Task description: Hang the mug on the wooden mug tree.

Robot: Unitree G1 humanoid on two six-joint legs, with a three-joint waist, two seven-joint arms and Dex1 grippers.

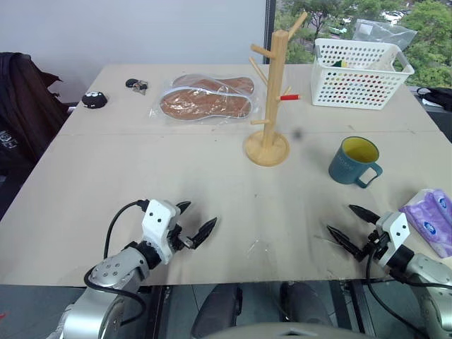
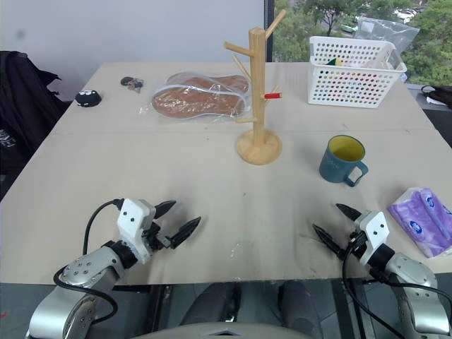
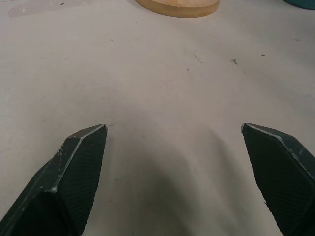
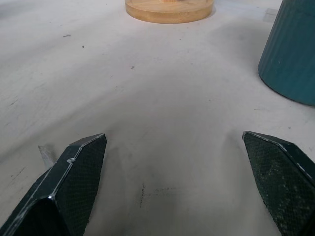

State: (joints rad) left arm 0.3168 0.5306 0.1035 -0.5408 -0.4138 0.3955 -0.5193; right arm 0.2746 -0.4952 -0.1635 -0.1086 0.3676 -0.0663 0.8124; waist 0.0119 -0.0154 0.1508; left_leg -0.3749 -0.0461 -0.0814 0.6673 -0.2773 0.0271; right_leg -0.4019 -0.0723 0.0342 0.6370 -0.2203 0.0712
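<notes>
The teal-blue mug (image 1: 352,162) with a yellow inside stands upright on the table's right side, handle toward the near right. The wooden mug tree (image 1: 269,99) rises on its round base at the table's middle, to the mug's left, with bare pegs. My right gripper (image 1: 348,226) rests open near the front edge, in front of the mug and apart from it; the mug's ribbed wall (image 4: 290,54) and the tree's base (image 4: 169,10) appear in the right wrist view. My left gripper (image 1: 195,221) is open at the front left, nothing between its fingers, with the tree's base (image 3: 178,7) far ahead.
A white perforated basket (image 1: 360,71) stands at the back right. A plastic bag with brown insoles (image 1: 206,99) lies behind the tree, keys (image 1: 136,85) and a black object (image 1: 94,99) at the back left. A purple tissue pack (image 1: 431,219) lies by my right gripper.
</notes>
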